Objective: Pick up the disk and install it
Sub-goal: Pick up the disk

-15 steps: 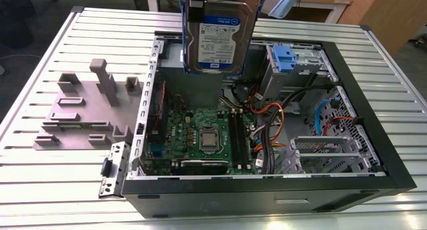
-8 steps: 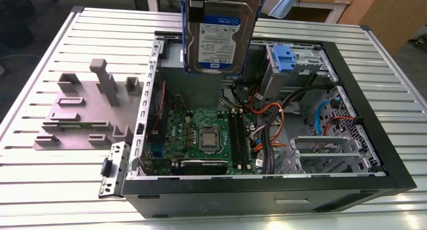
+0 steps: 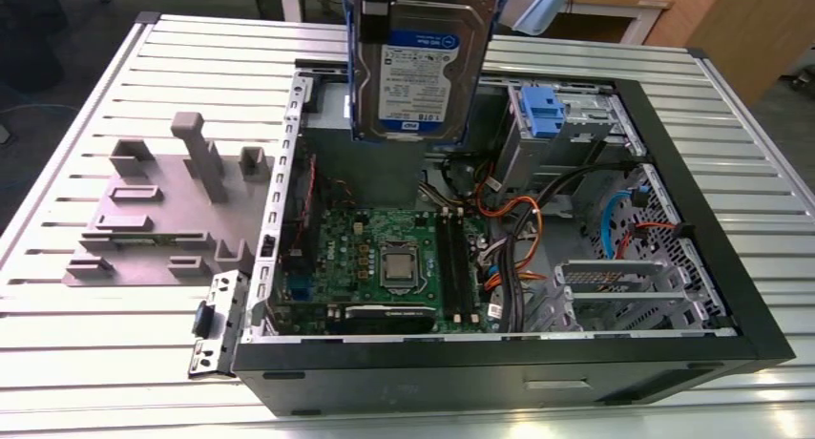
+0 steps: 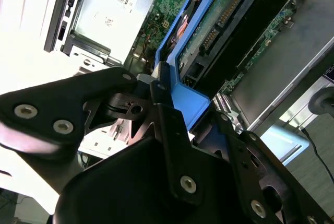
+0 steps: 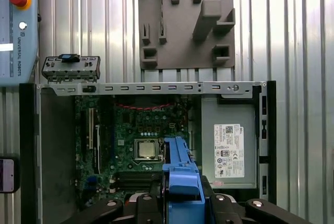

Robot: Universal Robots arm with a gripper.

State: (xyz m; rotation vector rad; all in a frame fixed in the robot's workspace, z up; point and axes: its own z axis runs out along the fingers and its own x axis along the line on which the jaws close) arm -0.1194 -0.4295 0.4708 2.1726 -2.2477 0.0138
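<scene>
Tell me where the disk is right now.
The disk hangs upright, clamped in the gripper, above the open computer case, at the exterior view's top centre.

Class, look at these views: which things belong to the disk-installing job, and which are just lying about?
Job: the disk, clamped upright by the gripper above the open computer case.
Lying about: grey slotted holder block; metal bracket with blue latch; teach pendant.
</scene>
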